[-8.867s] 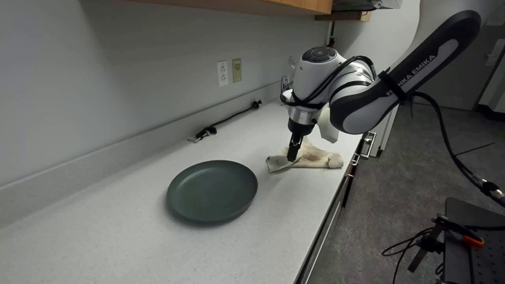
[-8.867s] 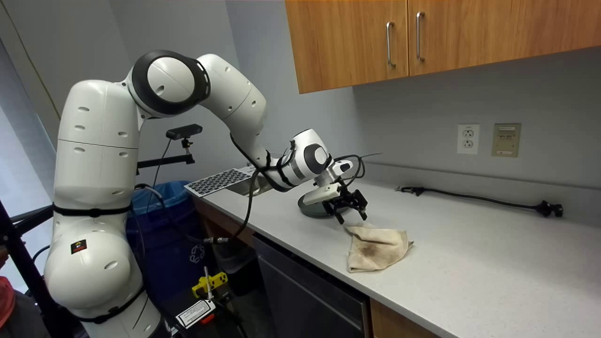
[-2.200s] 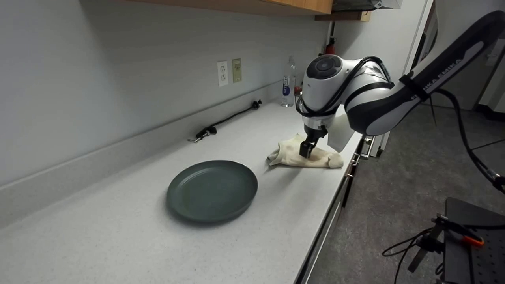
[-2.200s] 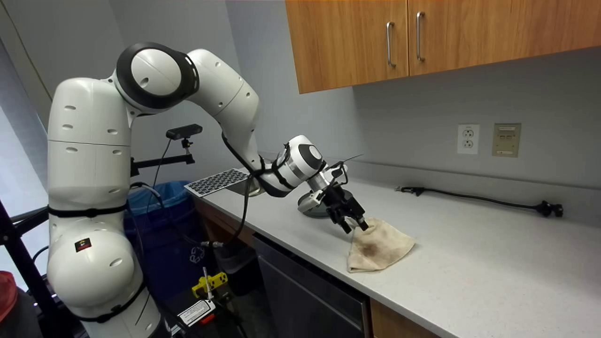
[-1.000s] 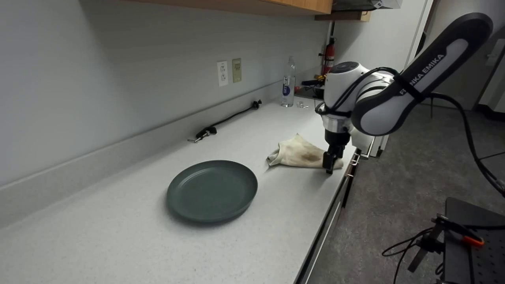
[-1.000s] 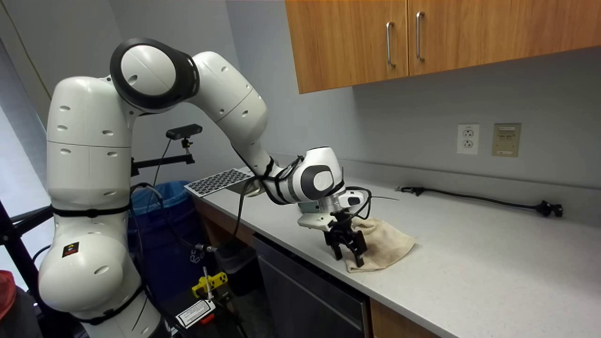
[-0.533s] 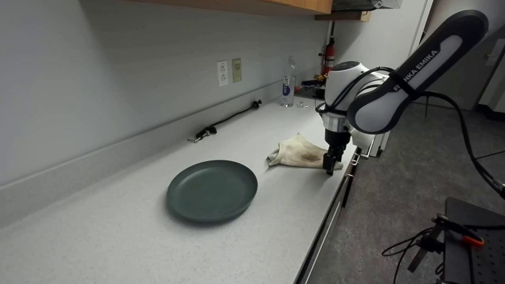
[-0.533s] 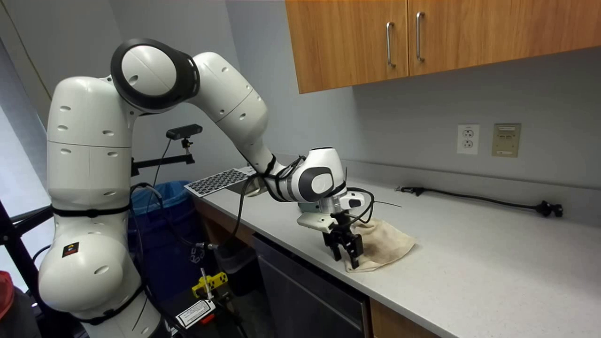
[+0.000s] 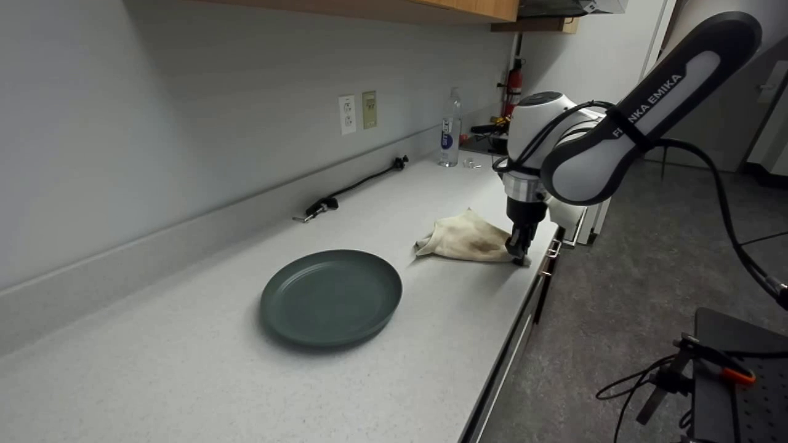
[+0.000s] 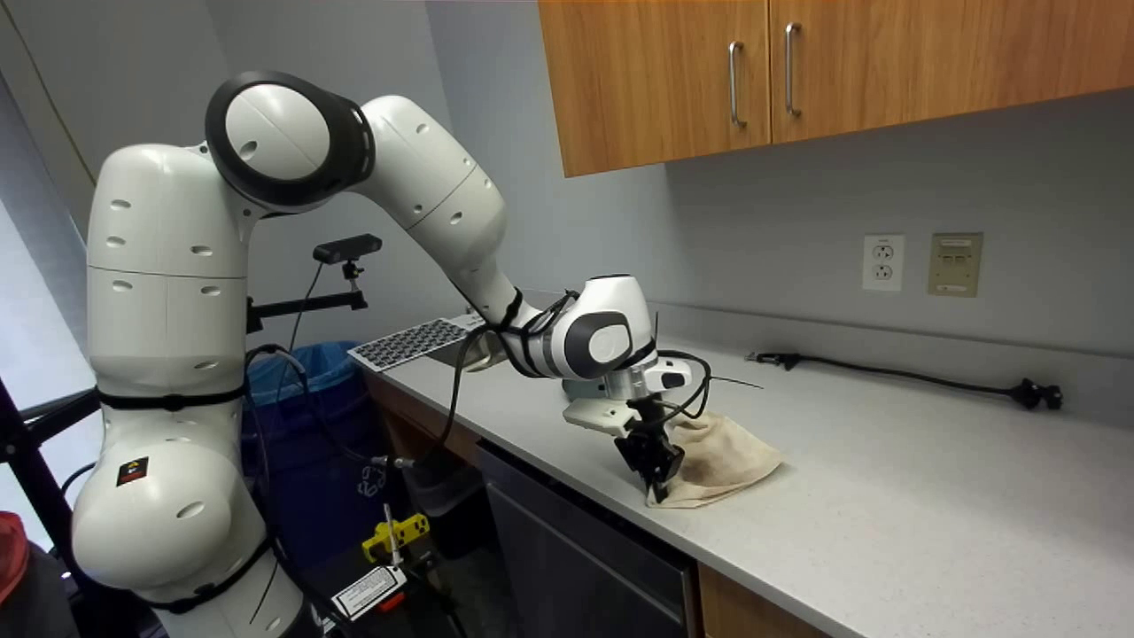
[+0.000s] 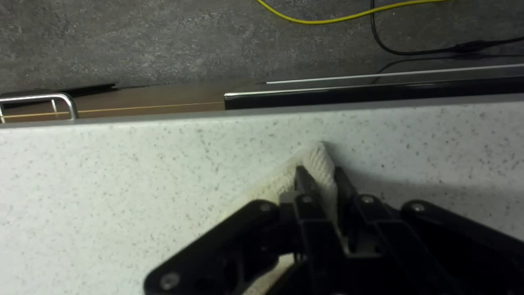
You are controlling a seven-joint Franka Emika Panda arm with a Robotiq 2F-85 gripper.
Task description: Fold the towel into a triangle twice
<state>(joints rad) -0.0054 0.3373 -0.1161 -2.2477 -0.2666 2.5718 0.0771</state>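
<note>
- Gripper (image 11: 321, 173): jaws nearly tog., corner fold of beige towel (image 9: 462, 239) pinched betw. tips, approx. 4 o'clock on it in an ext. view.
- Towel: wrinkled, dk. stain, on countertop (image 9: 203, 369) nr. front edge.
- Dk. green plate (image 9: 331, 298): approx. 8 o'clock from towel, apart.

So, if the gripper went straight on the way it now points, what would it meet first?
Most likely the countertop: the gripper points down at it, pinching a corner of the towel. Some towel may lie in between, and whether the tips touch the surface is unclear.
</note>
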